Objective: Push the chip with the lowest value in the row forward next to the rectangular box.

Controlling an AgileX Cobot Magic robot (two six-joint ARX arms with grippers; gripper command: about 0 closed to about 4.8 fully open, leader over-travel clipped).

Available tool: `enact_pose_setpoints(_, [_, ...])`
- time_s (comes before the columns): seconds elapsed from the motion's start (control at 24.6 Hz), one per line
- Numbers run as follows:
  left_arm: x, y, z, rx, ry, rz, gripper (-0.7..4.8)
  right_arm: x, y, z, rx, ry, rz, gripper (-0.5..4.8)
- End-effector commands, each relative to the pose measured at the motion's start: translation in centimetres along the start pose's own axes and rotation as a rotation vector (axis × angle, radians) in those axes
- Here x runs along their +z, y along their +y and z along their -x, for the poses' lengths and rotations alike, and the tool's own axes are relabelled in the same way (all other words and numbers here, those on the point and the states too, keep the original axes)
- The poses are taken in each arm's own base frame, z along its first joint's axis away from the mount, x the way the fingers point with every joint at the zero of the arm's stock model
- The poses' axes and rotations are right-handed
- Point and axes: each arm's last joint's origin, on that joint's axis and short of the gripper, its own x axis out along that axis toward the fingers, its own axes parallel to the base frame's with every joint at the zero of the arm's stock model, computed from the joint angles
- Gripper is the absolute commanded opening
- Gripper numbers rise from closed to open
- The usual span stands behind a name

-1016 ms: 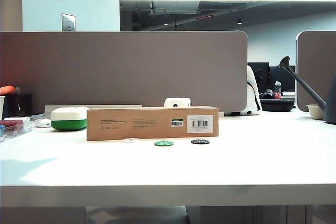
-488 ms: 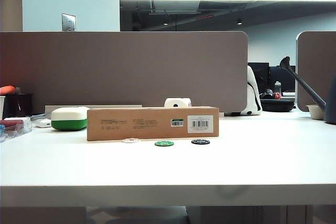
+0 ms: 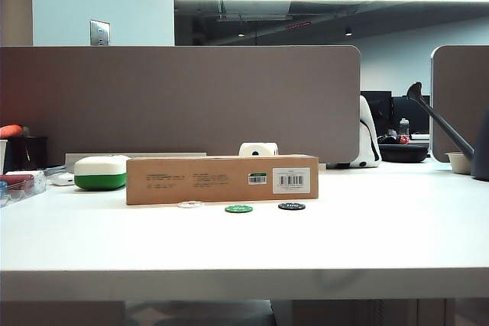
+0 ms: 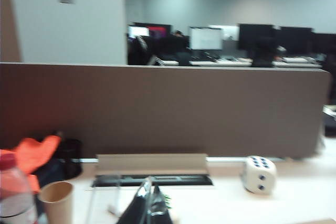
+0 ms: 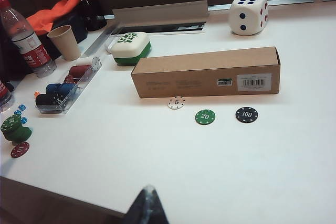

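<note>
Left jaws (image 4: 149, 203), right jaws (image 5: 148, 205) closed, raised | chip (image 5: 176, 102) beside rectangular box (image 5: 205, 72)

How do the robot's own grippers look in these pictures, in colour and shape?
Very little of them shows. In the left wrist view, the left gripper appears only as dark, glossy fingertips tapering to a narrow point. In the right wrist view, the right gripper is the same: black tips forming a slim wedge. No cables, markings or arm links are visible, and the exterior view shows neither arm.
</note>
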Motion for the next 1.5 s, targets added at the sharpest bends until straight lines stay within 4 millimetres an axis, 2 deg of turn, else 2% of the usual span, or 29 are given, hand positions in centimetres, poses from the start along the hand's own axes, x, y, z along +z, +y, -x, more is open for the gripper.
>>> enact_pose_setpoints(0.04, [0.5, 0.2, 1.1, 0.041, -0.030, -0.028, -0.05, 0.2, 0.0, 0.1, -0.008, -0.015, -0.017, -0.01])
enact_pose_setpoints(0.16, [-0.3, 0.5, 2.2, 0.140, 0.028, -0.085, -0.05, 0.2, 0.0, 0.1, -0.007, -0.015, -0.017, -0.01])
enact_pose_setpoints(0.24, [-1.7, 0.6, 2.5, 0.184, 0.105, -0.083, -0.05, 0.2, 0.0, 0.1, -0.008, -0.015, -0.017, -0.01])
enact_pose_setpoints(0.41, [-6.2, 0.6, 2.3, 0.171, 0.169, -0.068, -0.05, 0.2, 0.0, 0.1, -0.007, -0.015, -0.017, -0.01])
enact_pose_setpoints(0.61, [-12.6, 0.4, 2.0, 0.094, 0.116, 0.017, -0.05, 0.2, 0.0, 0.1, -0.007, -0.016, -0.017, -0.01])
enact_pose_setpoints(0.98, [-19.1, 0.4, 1.8, 0.068, 0.243, 0.064, -0.05, 0.2, 0.1, 0.0, -0.008, -0.014, -0.014, -0.01])
enact_pose_setpoints(1.06, [-19.8, 0.4, 1.9, 0.065, 0.263, 0.066, -0.05, 0.2, 0.1, 0.0, -0.007, -0.014, -0.015, -0.01])
enact_pose_setpoints(1.5, [-19.6, 0.4, 1.8, 0.051, 0.253, -0.004, -0.05, 0.2, 0.1, 0.0, -0.008, -0.014, -0.014, -0.01])
